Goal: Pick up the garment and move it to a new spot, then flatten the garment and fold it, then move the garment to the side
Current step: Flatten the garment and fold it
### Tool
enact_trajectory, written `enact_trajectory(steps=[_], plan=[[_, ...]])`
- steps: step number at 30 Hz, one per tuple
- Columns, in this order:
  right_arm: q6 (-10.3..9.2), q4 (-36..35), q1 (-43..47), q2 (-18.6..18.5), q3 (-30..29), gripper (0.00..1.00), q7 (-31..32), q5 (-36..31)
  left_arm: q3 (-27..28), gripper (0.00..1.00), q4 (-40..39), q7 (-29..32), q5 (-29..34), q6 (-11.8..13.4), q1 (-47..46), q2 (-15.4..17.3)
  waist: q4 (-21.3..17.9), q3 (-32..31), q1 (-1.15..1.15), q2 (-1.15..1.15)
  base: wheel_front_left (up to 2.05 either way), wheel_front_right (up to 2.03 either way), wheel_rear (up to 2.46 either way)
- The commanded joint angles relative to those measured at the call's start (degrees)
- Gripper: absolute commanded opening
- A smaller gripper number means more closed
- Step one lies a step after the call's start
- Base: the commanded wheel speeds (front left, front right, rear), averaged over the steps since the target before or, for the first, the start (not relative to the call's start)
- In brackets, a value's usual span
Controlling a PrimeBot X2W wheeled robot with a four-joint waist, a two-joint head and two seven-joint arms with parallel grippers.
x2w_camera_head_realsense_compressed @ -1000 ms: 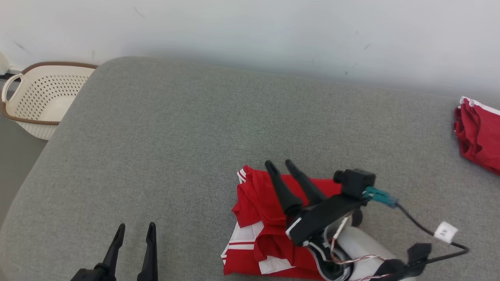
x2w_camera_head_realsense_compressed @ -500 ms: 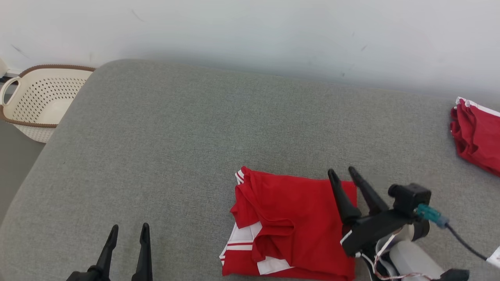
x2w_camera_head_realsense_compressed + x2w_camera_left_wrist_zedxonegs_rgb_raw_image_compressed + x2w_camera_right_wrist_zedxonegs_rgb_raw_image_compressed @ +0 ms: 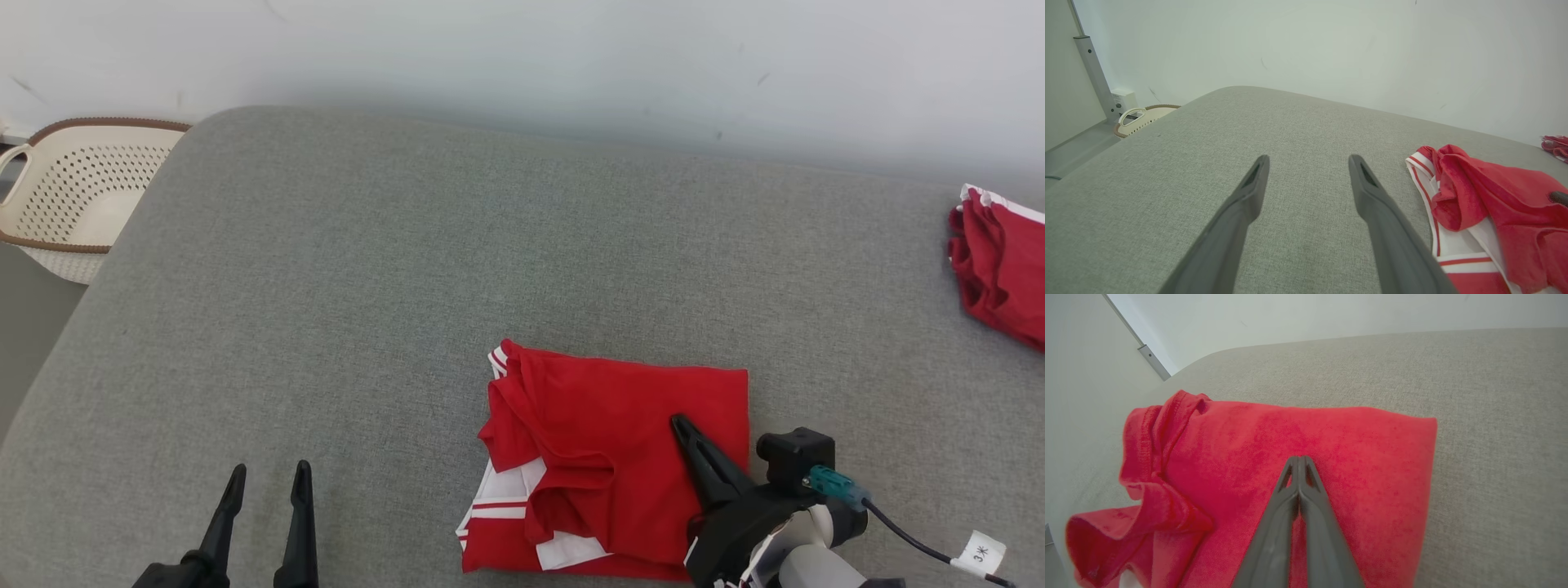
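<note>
Grey cushion [image 3: 326, 269], folded red garment [image 3: 604, 425] beneath closed right jaws

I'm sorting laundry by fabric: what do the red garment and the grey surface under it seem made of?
Red garment: likely soft knit, matte, slightly fuzzy; stitched hem and limp folds show. Grey surface: seemingly woven upholstery cloth, matte; fine heathered weave visible.

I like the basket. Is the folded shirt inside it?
No, the folded shirt lies on the grey cushion, apart from the basket.
</note>
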Motion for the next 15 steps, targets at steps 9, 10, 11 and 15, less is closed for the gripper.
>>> enact_trajectory(steps=[9,10,11,15], plan=[[-0.01,4.52,-1.39,2.29,3.72,0.00,-0.23,0.15,-0.09,1.00,0.48,-0.18,0.54,-0.16,-0.61,0.03,0.90,0.43,0.00,0.00,0.00,0.00,0.00],[-0.01,4.64,-1.37,2.67,4.49,0.00,-0.23,0.31,-0.07,1.00,0.51,-0.18,0.52,-0.17,-0.64,0.03,0.97,0.43,0.00,0.00,0.00,0.00,0.00],[-0.01,4.71,-1.35,2.95,5.34,0.00,-0.23,0.49,-0.07,1.00,0.53,-0.18,0.50,-0.18,-0.64,0.03,1.06,0.43,0.00,0.00,0.00,0.00,0.00],[-0.01,3.98,-0.98,3.67,8.56,0.00,-0.23,2.54,-0.18,1.00,0.48,-0.18,0.44,-0.09,-0.63,0.03,1.37,0.40,0.00,0.00,0.00,0.00,0.00]])
